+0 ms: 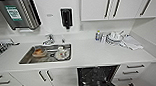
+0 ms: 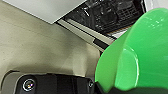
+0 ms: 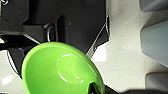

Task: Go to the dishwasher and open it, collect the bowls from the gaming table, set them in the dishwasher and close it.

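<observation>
Your head camera looks down on the white desk with its sink, and below the desk edge the dishwasher stands open, its dark racks showing. In the left wrist view a bright green bowl sits right up against the camera with the dishwasher's dark interior beyond it, and your left claw seems to be gripping its rim, though the fingers themselves are hard to make out. In the right wrist view the same green bowl is pinched at its rim by your right claw, above pale floor.
</observation>
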`<state>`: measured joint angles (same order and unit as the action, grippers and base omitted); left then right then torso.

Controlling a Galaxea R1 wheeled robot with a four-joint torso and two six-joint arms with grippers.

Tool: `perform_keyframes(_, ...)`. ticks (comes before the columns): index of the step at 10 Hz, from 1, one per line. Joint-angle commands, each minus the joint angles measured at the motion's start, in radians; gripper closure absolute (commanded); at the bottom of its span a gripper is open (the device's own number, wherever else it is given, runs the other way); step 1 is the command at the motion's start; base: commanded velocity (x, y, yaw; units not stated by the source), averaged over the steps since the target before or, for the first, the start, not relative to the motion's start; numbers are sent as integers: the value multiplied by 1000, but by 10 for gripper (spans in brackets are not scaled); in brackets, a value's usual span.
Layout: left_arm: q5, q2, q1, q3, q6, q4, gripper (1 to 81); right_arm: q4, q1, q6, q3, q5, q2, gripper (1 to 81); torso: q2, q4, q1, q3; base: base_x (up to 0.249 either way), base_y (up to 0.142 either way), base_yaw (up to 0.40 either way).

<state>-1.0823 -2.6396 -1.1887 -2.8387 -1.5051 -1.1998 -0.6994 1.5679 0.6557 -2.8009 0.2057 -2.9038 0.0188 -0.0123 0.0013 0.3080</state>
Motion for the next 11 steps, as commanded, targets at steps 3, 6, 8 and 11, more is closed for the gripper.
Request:
perform_keyframes(3,-41,-39,335,-179,-251,-329,811,1,-7,4,11,-49,18,811,-1,0,0,154,0,0,0)
perform_keyframes(6,-51,-74,536,-186,-387,-504,811,3,-16,4,28,-51,15,811,-1,0,1,125,0,0,0)
perform_keyframes(8,-59,-111,665,-183,-475,-613,811,3,-16,5,31,-51,12,811,-2,0,1,132,0,0,0)
perform_keyframes(11,-47,-253,797,-186,-573,-705,811,3,-16,5,41,-49,12,811,-2,0,2,131,0,0,0)
